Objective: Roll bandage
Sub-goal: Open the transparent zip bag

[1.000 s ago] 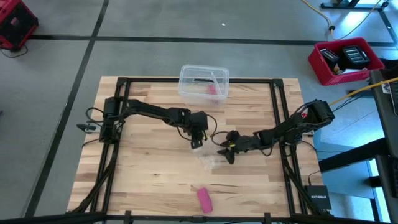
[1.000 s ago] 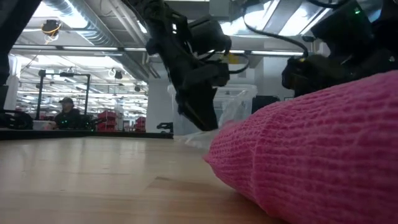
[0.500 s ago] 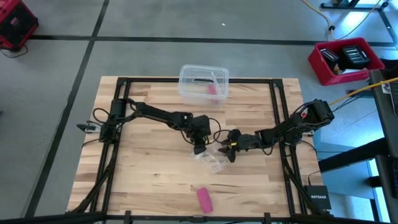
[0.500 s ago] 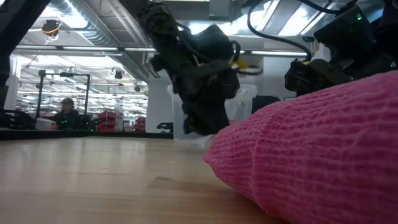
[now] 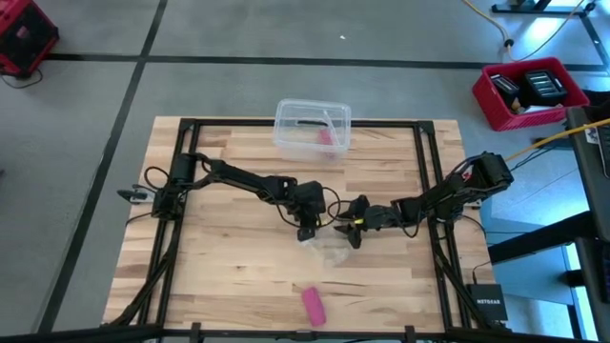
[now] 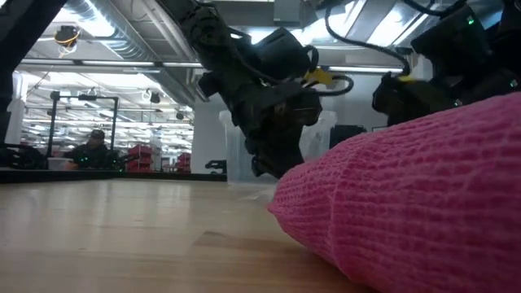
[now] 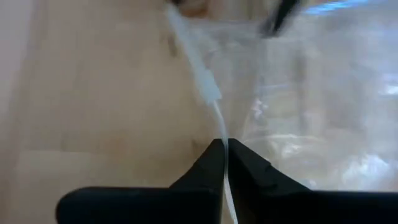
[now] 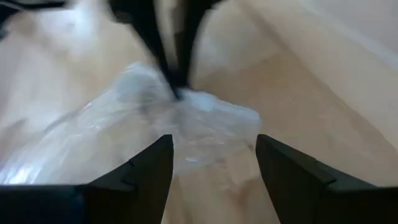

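Even, bright light falls from overhead, and the arms cast only faint shadows on the counter (image 5: pixel 229 257). At counter height, ceiling lamps glare white and the near bandage (image 6: pixel 407 203) looms large. Both wrist views are soft and blurred, with pale glints on the clear wrapper (image 8: pixel 124 130).

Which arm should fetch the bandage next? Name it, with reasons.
Right. The right gripper is open and holds nothing, while the left gripper is shut on the wrapper. The bandage lies alone near the table's front edge, about equally far from both.
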